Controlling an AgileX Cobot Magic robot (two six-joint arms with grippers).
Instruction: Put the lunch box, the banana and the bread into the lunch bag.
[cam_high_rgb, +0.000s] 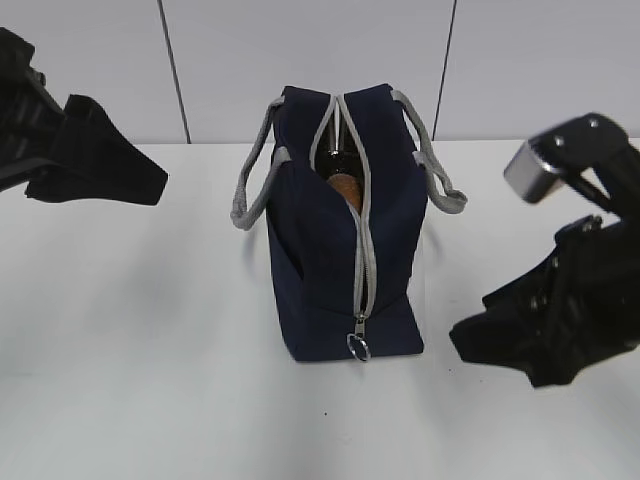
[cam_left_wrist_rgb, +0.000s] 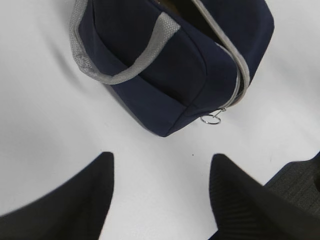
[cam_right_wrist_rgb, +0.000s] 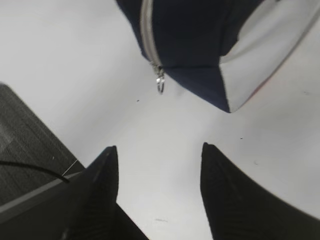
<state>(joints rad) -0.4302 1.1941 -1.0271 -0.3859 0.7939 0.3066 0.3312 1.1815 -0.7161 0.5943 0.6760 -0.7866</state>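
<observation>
The navy lunch bag (cam_high_rgb: 320, 270) stands upright in the middle of the white table, its grey zipper open over the top part. A golden-brown bit of the bread (cam_high_rgb: 346, 190) shows inside the opening. The banana and the lunch box are hidden. The metal ring pull (cam_high_rgb: 358, 347) hangs low on the bag's near end. My left gripper (cam_high_rgb: 140, 185) hovers open and empty left of the bag; in the left wrist view (cam_left_wrist_rgb: 162, 157) the bag (cam_left_wrist_rgb: 165, 70) lies ahead. My right gripper (cam_high_rgb: 470, 345) is open and empty at the right, facing the ring pull (cam_right_wrist_rgb: 160, 85).
The bag's two grey handles (cam_high_rgb: 250, 190) hang out to either side. A white wall panel stands behind the table. The table's edge and dark floor (cam_right_wrist_rgb: 25, 130) show at the left of the right wrist view.
</observation>
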